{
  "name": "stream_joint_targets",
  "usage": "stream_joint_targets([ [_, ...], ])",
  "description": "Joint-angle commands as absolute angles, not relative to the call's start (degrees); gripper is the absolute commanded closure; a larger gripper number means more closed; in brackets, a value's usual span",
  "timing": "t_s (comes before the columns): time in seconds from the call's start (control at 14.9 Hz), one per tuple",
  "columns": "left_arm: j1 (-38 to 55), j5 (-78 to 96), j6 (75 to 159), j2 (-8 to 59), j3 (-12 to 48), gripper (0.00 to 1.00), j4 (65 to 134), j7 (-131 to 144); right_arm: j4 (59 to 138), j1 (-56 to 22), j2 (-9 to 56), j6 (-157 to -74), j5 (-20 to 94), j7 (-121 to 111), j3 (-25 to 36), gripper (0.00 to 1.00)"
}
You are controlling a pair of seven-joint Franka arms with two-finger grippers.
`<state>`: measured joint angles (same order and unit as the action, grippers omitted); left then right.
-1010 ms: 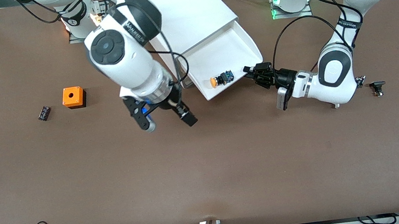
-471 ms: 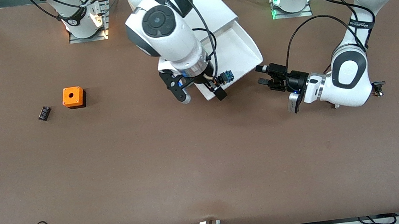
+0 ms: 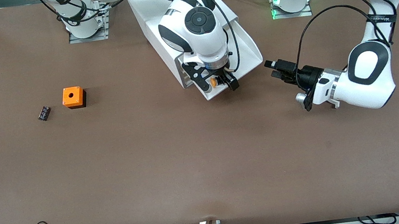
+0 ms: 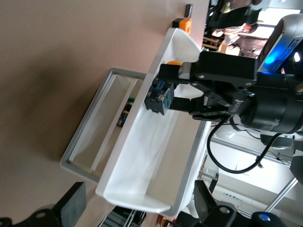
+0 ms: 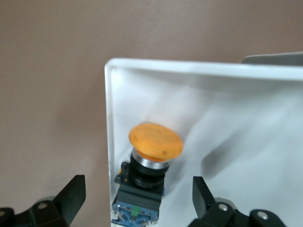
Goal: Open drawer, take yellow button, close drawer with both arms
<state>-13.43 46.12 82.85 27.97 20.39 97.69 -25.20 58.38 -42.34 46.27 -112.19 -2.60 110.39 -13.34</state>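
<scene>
The white drawer (image 3: 249, 48) is pulled out of its white cabinet (image 3: 185, 8). The button (image 3: 213, 82), orange-yellow cap on a black-and-blue body, lies in the drawer's corner nearest the front camera. My right gripper (image 3: 216, 84) is open over it, one finger on each side. In the right wrist view the button (image 5: 155, 141) lies against the drawer wall (image 5: 189, 66), between the open right gripper's (image 5: 137, 198) fingers, untouched. My left gripper (image 3: 275, 69) is open and empty over the table beside the drawer, toward the left arm's end. The left wrist view shows the drawer (image 4: 142, 189), the button (image 4: 158, 97) and the left gripper (image 4: 137, 210).
An orange square box with a round hole (image 3: 73, 97) and a small black part (image 3: 44, 112) sit on the table toward the right arm's end. The brown table (image 3: 190, 160) stretches toward the front camera.
My right gripper has swung from over the bare table to over the drawer's near corner, above the button. My left gripper has drawn back from the drawer toward the left arm's end.
</scene>
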Motion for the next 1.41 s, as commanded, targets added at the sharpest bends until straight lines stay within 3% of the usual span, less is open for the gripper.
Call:
stream_joint_targets([
  [0.0,-13.8,43.1,80.9,27.0,20.9,0.00,96.2,-23.3,56.5,-42.8,46.9,-111.8,-3.6,111.4,-12.8,0.19],
  [0.13,-13.7,41.4,80.5,26.2,21.3,0.00,95.0,-20.0,56.3,-42.8,46.6,-111.4,-3.6,111.2,-12.8,0.64],
  [0.27,-13.2,38.9,79.6,25.6,21.5,0.00,93.0,-15.6,56.3,-42.9,46.4,-111.2,-3.6,111.3,-12.8,0.98],
  [0.61,-13.1,34.7,78.8,25.1,24.0,0.00,90.2,-8.1,56.1,-42.3,45.2,-110.0,-3.3,111.3,-12.9,1.00],
  [1.01,-13.0,25.3,79.5,21.0,28.4,0.00,90.0,9.4,56.1,-37.2,38.8,-105.0,-0.6,104.6,-13.4,1.00],
  [1.35,-11.4,3.1,83.1,18.6,38.1,0.00,89.5,31.9,56.2,-28.1,36.1,-97.3,0.9,79.1,-13.2,1.00],
])
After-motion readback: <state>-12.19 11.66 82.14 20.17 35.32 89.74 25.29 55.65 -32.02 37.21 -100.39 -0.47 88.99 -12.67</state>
